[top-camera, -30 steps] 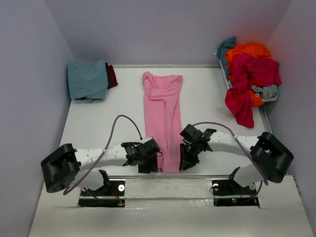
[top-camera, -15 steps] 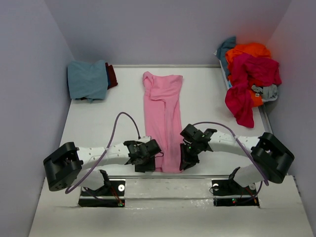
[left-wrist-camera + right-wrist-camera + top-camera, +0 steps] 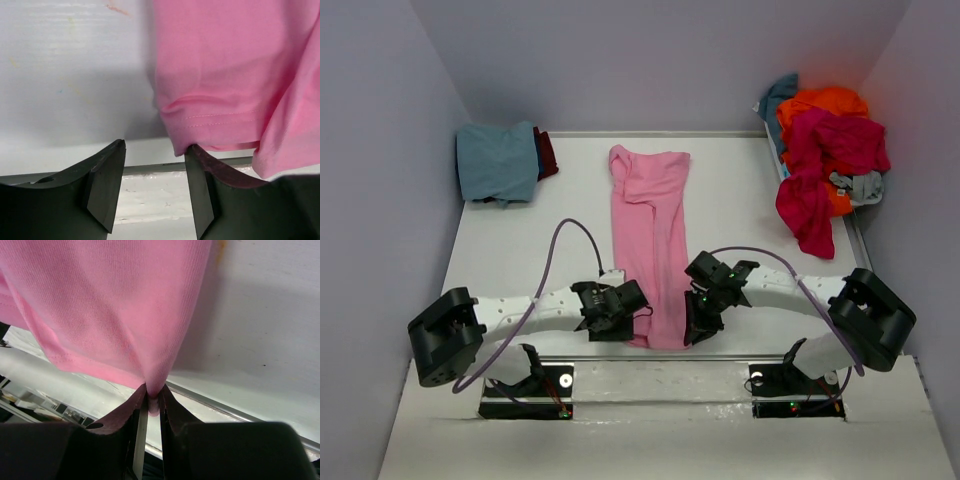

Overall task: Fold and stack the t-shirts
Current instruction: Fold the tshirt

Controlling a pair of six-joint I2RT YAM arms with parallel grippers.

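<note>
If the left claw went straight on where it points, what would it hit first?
Probably the near hem of the pink t-shirt, just ahead of the open left gripper; depth is unclear.

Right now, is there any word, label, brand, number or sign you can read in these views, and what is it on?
None can be read. No print or tag shows on the pink t-shirt or the folded teal-blue t-shirt, and the pale tags on the heaped t-shirts are too small to read. The left arm's base plate shows only tiny lights, with no legible marking.
</note>
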